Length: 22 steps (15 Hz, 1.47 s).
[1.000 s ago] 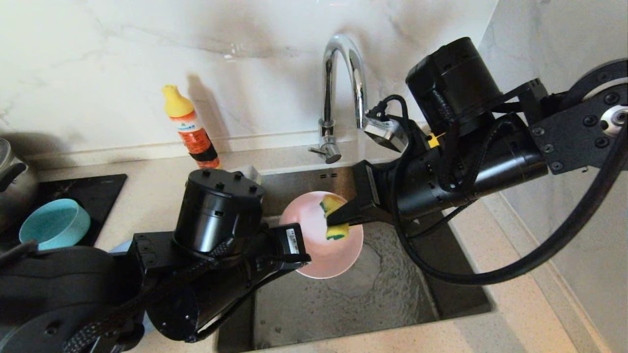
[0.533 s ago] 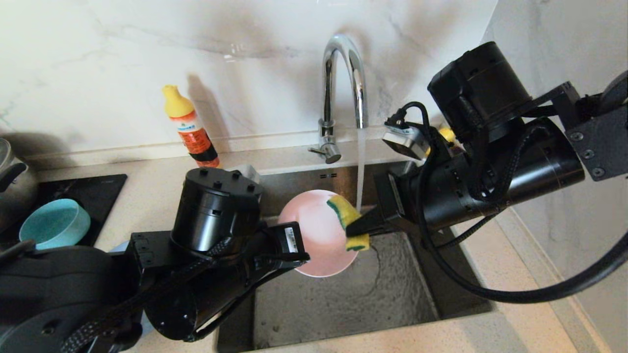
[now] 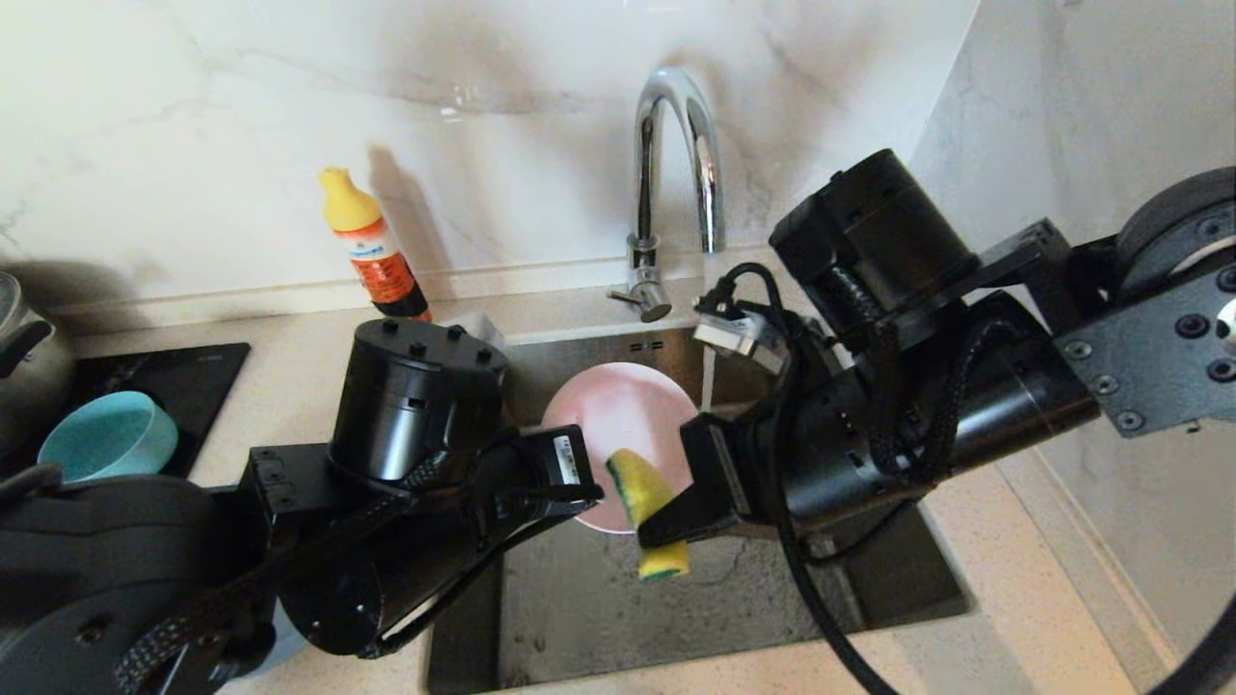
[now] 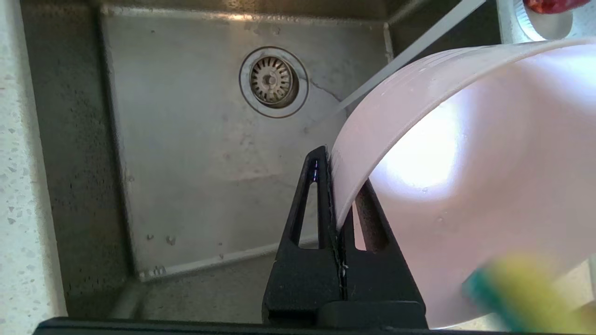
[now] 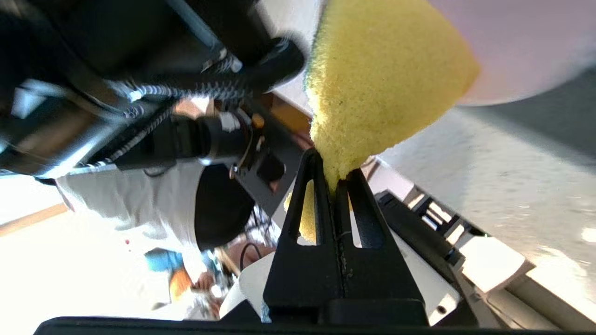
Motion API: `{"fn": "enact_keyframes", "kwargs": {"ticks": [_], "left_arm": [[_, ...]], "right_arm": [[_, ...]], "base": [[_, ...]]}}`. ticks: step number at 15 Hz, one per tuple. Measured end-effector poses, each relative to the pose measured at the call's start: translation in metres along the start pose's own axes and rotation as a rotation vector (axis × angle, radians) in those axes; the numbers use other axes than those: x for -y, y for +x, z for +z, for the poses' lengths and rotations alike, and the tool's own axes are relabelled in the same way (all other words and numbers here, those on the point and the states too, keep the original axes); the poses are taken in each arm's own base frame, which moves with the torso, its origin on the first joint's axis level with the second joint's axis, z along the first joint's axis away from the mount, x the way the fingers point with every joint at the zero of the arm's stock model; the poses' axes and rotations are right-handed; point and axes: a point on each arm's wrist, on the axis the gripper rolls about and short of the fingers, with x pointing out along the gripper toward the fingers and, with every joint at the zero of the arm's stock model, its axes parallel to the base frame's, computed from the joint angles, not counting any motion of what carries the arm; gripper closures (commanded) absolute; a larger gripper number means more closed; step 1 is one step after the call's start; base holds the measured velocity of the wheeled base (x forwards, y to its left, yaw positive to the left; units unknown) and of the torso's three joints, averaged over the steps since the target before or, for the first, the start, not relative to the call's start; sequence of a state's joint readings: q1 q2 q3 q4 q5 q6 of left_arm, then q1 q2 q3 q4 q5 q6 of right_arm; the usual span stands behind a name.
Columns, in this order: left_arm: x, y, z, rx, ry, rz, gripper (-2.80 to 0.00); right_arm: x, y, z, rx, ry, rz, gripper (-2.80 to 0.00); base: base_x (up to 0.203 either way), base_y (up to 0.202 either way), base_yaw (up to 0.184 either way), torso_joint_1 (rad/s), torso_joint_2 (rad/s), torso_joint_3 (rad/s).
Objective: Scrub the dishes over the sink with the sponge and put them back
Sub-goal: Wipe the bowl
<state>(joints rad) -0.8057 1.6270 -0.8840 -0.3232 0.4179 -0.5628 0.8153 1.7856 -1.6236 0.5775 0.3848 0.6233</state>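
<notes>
Sponge (image 3: 649,516) swept down bowl (image 3: 618,415) | long axis upright | right gripper (image 3: 649,529) pinching sponge | left gripper (image 4: 336,200) clamping bowl rim

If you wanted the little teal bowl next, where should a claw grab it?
Pinch the small teal plastic bowl by its thin rim, coming down from above. It sits upright and open-topped, so one finger can slip inside and one outside its wall.

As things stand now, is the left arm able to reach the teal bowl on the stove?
Probably not yet: the left gripper is shut on the pink bowl over the sink, so it has no free grip for the teal bowl.
</notes>
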Motion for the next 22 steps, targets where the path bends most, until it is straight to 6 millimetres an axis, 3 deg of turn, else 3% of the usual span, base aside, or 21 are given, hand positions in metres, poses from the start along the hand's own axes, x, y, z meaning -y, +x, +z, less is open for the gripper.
{"fn": "enact_keyframes", "kwargs": {"ticks": [5,12,16,22], "left_arm": [[-0.001,0.002,0.001,0.0,-0.003,0.006,0.0],[-0.003,0.002,-0.003,-0.01,0.002,0.014,0.0],[-0.003,0.002,-0.002,-0.008,0.001,0.012,0.0],[-0.004,0.001,-0.001,-0.005,-0.001,0.011,0.0]], "right_arm": [[-0.012,0.018,-0.005,-0.042,-0.03,0.017,0.0],[-0.024,0.009,0.01,0.026,-0.053,0.059,0.0],[-0.008,-0.004,0.026,0.086,-0.02,0.033,0.0],[0.009,-0.02,0.03,0.123,0.008,-0.002,0.0]], "base": [[0.0,0.0,0.0,0.0,0.0,0.0],[0.0,0.0,0.0,0.0,0.0,0.0],[0.0,0.0,0.0,0.0,0.0,0.0],[0.0,0.0,0.0,0.0,0.0,0.0]]}}
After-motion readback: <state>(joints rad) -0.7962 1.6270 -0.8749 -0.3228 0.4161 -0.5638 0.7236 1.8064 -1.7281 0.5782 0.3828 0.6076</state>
